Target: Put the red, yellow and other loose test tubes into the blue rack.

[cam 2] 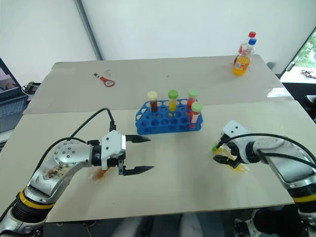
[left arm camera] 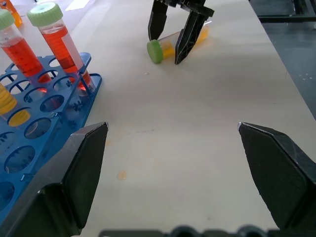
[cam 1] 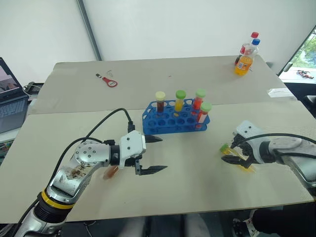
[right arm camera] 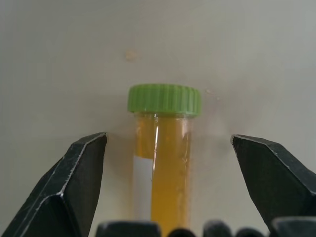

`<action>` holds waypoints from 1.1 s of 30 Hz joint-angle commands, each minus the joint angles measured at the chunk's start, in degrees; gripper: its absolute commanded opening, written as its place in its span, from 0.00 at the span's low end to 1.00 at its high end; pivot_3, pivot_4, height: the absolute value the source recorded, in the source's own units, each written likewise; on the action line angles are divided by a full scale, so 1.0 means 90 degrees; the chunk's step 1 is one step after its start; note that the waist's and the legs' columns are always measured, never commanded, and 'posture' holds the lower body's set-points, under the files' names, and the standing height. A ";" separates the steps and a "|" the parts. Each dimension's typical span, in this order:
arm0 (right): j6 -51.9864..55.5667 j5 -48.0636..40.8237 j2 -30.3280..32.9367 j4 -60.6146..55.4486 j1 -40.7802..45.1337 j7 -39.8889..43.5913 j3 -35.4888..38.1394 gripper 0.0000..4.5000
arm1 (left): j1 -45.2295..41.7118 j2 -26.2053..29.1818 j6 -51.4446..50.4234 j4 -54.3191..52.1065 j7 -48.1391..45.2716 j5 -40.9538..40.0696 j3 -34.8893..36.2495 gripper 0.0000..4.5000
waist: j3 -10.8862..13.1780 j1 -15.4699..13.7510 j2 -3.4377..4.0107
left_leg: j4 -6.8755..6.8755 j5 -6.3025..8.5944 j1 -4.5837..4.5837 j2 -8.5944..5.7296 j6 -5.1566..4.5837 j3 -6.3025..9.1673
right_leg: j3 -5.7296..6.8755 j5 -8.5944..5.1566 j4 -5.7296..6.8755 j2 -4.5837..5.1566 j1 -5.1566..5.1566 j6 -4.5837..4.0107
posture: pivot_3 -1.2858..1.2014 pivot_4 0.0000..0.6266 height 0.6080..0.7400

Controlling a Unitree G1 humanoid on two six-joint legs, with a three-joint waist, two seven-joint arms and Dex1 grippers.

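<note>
on table (cam 1: 197, 163), two loose tubes (cam 1: 236, 157)

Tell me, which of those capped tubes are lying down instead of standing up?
The green-capped tube of yellow liquid, lying on the table between the right end effector's open fingers, and the reddish one partly hidden by the left arm. The other four stand upright in the blue rack.

I see a matt, smooth beige table (cam 1: 197, 163) with a few faint specks. Between my right pincer's (right arm camera: 167, 148) matt black plastic fingers (right arm camera: 81, 182) lies a clear glossy plastic tube of yellow liquid (right arm camera: 170, 168) with a ribbed green plastic cap. Beside my left pincer (cam 1: 154, 154) stands a glossy blue plastic rack (cam 1: 170, 121); its wrist housing (cam 1: 91, 153) looks like white plastic.
</note>
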State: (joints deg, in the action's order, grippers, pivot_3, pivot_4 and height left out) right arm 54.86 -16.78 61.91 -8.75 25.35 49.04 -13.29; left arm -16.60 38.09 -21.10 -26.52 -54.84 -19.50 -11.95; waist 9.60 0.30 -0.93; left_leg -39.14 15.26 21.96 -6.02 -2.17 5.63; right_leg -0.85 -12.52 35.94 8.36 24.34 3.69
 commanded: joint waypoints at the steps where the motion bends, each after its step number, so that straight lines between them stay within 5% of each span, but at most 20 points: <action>1: -0.0109 0.0377 0.0264 0.0365 0.0310 0.0591 -0.0442 0.98 | 0.0130 -0.0061 0.0208 -0.0181 0.0116 0.0109 0.0022 1.00 | 0.0000 -0.0016 0.0000 | 0.0000 0.0000 0.0000 -0.0001 -0.0001 0.0000 | 0.0000 0.0000 -0.0001 0.0000 0.0000 0.0001 | 0.52 0.24 1.00; 6: 0.0059 0.0428 0.0504 0.0291 0.0522 0.1417 -0.0850 0.98 | 0.0273 -0.0160 0.0239 -0.0252 0.0230 0.0219 -0.0024 1.00 | 0.0000 -0.0098 0.0000 | 0.0000 0.0001 0.0002 0.0000 -0.0001 0.0004 | 0.0006 0.0000 -0.0001 0.0000 0.0000 0.0001 | 0.52 0.24 1.00; 16: 0.0394 0.0295 0.0256 -0.0135 0.0564 0.1456 -0.0413 0.23 | 0.0294 -0.0185 0.0160 -0.0093 0.0329 0.0225 0.0141 1.00 | 0.0000 -0.0105 0.0000 | 0.0000 0.0001 0.0001 0.0001 0.0001 0.0005 | 0.0006 0.0000 0.0000 0.0000 0.0001 0.0001 | 0.52 0.24 1.00; 21: 0.0719 -0.0475 -0.0680 -0.1080 0.0413 0.0887 0.0828 0.21 | 0.0251 -0.0078 0.0001 0.0139 0.0362 -0.0077 0.0732 1.00 | 0.0000 -0.0074 0.0000 | 0.0002 -0.0001 0.0006 0.0005 0.0003 0.0005 | 0.0004 0.0001 0.0007 -0.0002 0.0012 0.0000 | 0.52 0.24 1.00; 26: 0.0440 -0.1235 -0.3172 -0.1664 0.0407 -0.0607 0.2112 0.21 | 0.0087 0.0008 -0.0246 0.0358 0.0389 -0.0288 0.1182 1.00 | -0.0003 -0.0087 -0.0011 | 0.0007 -0.0004 0.0004 0.0005 0.0009 0.0014 | 0.0005 0.0002 0.0011 -0.0005 0.0013 -0.0002 | 0.52 0.24 1.00; 33: -0.2085 -0.0296 -0.5092 -0.1200 0.0396 -0.2164 0.1897 0.21 | -0.0338 -0.0082 -0.0525 0.0685 0.0432 -0.0421 0.1315 1.00 | -0.0005 -0.0098 -0.0013 | 0.0007 -0.0032 0.0009 -0.0011 0.0057 0.0020 | 0.0004 0.0009 0.0017 0.0002 0.0025 0.0006 | 0.52 0.24 1.00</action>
State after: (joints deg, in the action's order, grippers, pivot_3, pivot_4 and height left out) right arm 43.98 -22.05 16.77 -19.74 28.60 31.85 3.46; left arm -18.15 37.50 -25.26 -19.24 -50.87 -21.68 -0.98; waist 9.56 -0.58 -1.05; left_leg -39.07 14.96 22.05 -6.13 -1.66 5.79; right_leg -0.82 -12.44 36.09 8.38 24.59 3.75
